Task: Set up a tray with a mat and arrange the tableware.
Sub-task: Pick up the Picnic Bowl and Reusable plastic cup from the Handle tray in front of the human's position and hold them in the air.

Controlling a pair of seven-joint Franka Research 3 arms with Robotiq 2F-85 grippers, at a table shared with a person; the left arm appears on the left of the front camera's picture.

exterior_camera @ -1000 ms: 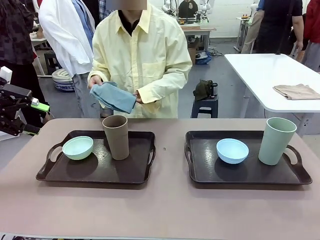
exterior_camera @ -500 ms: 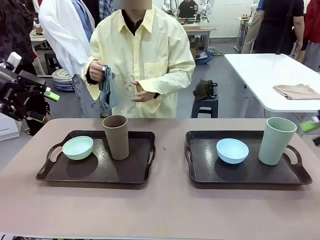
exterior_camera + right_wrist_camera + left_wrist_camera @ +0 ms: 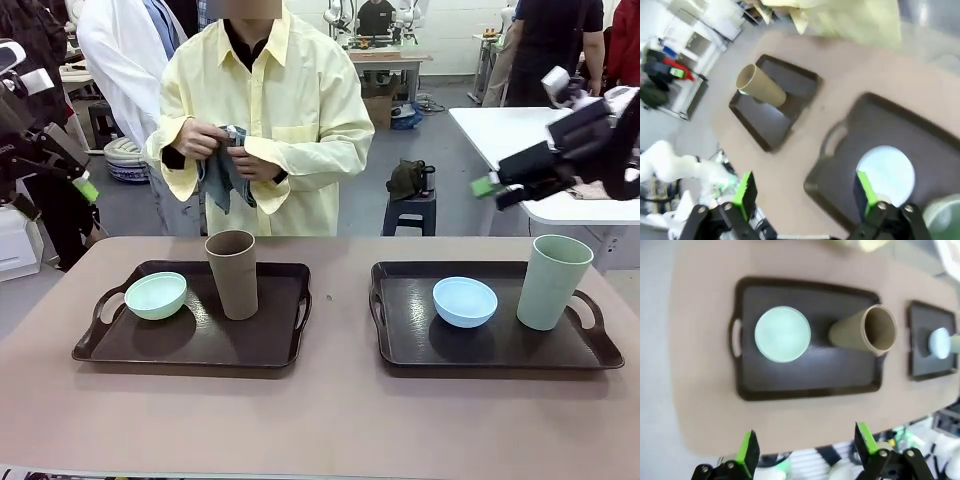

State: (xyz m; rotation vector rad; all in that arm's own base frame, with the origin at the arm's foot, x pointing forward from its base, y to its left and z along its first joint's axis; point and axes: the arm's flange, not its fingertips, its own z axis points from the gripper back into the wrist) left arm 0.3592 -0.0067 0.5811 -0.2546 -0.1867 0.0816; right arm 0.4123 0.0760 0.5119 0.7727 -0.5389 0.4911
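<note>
Table (image 3: 330,420) holds two dark trays (image 3: 190,362); left tool (image 3: 807,440) and right tool (image 3: 804,192) spread apart

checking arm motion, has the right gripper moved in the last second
Yes: the right gripper came in from the right and rose, now up-left of the sage tumbler.

Free table (image 3: 340,340) at centre; brown tumbler (image 3: 232,275) crowds mint bowl (image 3: 156,296).

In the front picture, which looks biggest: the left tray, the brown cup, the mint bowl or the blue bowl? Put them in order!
1. left tray
2. brown cup
3. mint bowl and blue bowl: they look about the same size, so no ranking between them.
</note>
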